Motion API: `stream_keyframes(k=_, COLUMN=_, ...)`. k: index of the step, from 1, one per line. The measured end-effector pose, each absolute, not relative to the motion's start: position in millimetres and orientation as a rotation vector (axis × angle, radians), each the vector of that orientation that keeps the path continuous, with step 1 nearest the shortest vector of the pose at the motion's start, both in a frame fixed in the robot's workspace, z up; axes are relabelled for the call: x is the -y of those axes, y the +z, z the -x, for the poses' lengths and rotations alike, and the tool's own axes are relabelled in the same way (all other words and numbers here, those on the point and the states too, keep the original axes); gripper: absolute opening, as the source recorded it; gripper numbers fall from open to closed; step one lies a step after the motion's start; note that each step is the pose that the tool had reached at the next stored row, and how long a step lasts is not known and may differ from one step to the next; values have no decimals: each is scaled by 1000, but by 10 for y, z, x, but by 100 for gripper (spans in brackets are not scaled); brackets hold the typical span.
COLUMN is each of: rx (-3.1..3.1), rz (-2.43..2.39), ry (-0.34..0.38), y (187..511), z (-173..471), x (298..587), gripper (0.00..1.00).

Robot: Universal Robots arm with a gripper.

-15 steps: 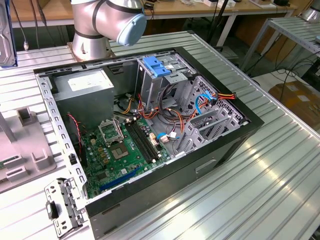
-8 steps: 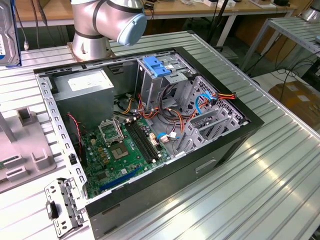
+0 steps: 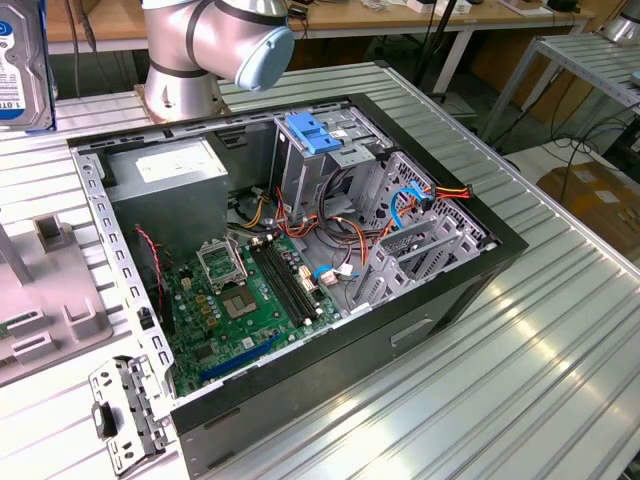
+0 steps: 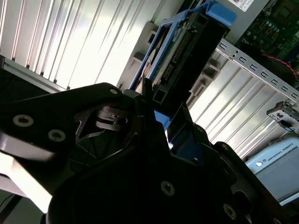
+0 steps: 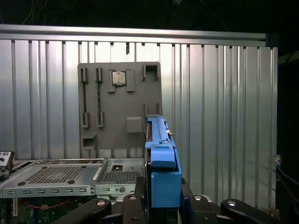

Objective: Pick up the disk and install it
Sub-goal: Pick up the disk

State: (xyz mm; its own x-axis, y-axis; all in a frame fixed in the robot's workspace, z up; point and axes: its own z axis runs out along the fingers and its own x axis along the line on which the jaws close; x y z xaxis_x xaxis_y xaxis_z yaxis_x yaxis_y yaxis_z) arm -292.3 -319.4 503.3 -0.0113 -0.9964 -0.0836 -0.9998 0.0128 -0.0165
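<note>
Robotics lab — aluminium bench [image 3: 560, 330], robot arm [image 3: 215, 40], opened computer [image 3: 400, 330].

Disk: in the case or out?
Out. In the first wrist view the gripper is shut on the disk; at the exterior view's left the disk is clear of the case.

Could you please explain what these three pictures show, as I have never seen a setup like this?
This is a robot arm mounted on a ribbed metal table. One camera watches from outside; two ride near the arm's wrist. On the table lie an open computer case and a grey parts tray. The gripper is shut on the disk, a hard drive with blue side rails, not yet in the case.
</note>
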Motion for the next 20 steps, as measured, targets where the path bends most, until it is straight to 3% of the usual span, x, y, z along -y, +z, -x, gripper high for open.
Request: stream_keyframes(k=20, rx=-2184, rz=2157, ry=72, y=5033, z=2692, x=3215, gripper=37)
